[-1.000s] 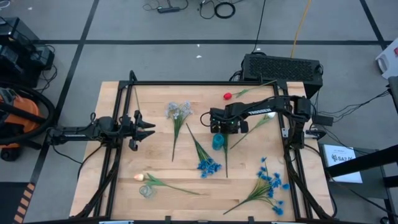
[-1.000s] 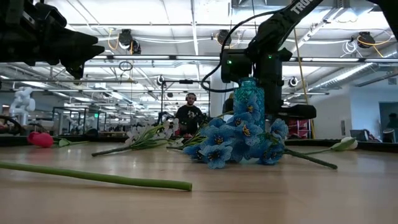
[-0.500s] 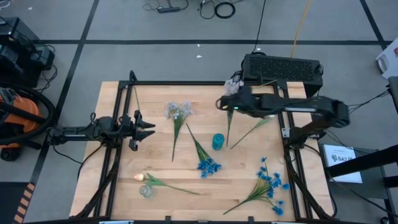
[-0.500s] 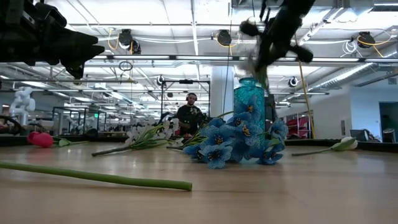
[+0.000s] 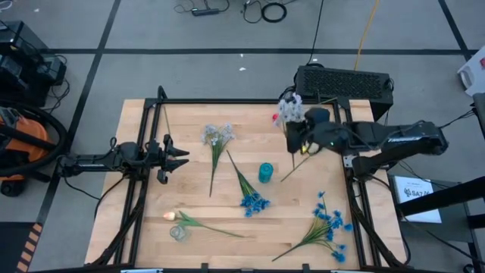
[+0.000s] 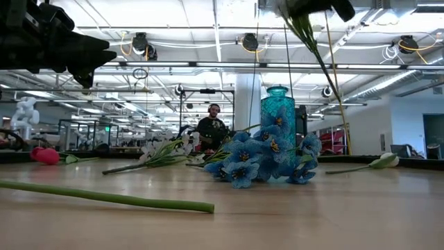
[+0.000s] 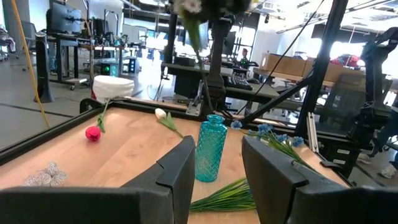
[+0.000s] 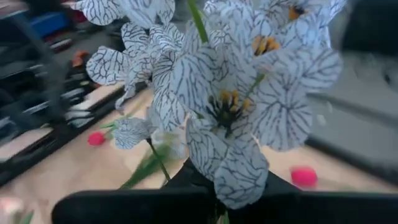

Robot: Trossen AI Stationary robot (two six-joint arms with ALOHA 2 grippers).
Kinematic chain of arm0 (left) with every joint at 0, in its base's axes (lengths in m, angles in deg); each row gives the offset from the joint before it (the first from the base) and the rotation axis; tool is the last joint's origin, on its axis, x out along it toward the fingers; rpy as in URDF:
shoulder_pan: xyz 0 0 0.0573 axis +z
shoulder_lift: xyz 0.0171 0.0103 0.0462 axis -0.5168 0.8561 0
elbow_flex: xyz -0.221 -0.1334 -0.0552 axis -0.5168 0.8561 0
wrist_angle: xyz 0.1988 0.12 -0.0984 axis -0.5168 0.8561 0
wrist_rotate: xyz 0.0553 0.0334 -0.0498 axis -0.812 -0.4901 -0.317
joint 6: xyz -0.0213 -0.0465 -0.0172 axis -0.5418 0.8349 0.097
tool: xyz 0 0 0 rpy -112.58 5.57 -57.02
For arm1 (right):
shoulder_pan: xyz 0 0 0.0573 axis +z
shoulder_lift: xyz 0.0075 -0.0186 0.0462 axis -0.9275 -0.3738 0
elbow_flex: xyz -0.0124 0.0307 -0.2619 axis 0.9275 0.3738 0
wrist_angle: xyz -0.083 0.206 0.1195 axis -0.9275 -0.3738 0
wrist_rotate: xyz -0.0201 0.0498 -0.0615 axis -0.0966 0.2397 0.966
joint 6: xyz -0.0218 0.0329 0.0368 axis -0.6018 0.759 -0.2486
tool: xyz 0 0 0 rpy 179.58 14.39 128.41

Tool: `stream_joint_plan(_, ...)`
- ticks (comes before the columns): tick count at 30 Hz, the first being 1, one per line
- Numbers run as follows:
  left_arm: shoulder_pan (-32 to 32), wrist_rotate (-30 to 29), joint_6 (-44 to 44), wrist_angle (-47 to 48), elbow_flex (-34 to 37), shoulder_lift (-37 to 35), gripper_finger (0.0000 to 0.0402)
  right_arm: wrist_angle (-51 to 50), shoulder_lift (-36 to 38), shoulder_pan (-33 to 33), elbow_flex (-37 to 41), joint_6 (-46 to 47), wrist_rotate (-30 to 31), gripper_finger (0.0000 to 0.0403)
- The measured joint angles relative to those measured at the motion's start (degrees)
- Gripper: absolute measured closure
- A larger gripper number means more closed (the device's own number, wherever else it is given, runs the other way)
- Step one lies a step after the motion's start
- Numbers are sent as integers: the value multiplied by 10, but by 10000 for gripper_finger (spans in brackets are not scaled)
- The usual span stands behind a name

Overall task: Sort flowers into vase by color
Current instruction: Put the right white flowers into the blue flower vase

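My right gripper (image 5: 296,135) hangs high over the table's far right part, shut on a pale grey-blue spray (image 5: 289,111). Its veined blossoms (image 8: 217,112) fill the right wrist view. The blue glass vase (image 5: 265,172) stands upright on the table, nearer and to the left of that gripper. My left gripper (image 5: 179,157) waits open at the table's left, level with the vase (image 7: 211,148). Lying flat on the table are another pale spray (image 5: 217,137), two bright blue sprays (image 5: 255,202) (image 5: 326,223), a red tulip (image 5: 276,117), a white tulip's stem (image 5: 292,171) and a cream tulip (image 5: 171,215). My right gripper holds the pale spray by its stem close under the blossoms (image 6: 303,29); the blossoms hide the place of contact in the wrist view. The spray is lifted clear of the table. Its long stem (image 6: 326,83) hangs below the gripper, slanting.
A small clear glass (image 5: 179,233) stands by the cream tulip near the table's near left edge. A black frame rail (image 5: 227,102) runs along the far edge. A black box (image 5: 345,82) sits beyond the far right corner. A person (image 6: 210,127) sits in the room behind.
My right gripper has risen from beside the blue vase and moved toward the table's far right, having closed on the pale spray. The spray has gone up with it, so its stem, which lay on the table near the vase, now hangs clear.
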Motion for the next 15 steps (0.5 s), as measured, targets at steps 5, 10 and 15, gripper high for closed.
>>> stream_joint_plan(5, 0, 0, 0, 0, 0, 0, 262, 178, -2, 30, 39, -123, -41, 398)
stream_joint_plan(10, 0, 0, 0, 0, 0, 0, 262, 355, 0, 27, 89, -202, -131, 398)
stream_joint_plan(15, 0, 0, 0, 0, 0, 0, 262, 380, 0, 29, 99, -223, -136, 399)
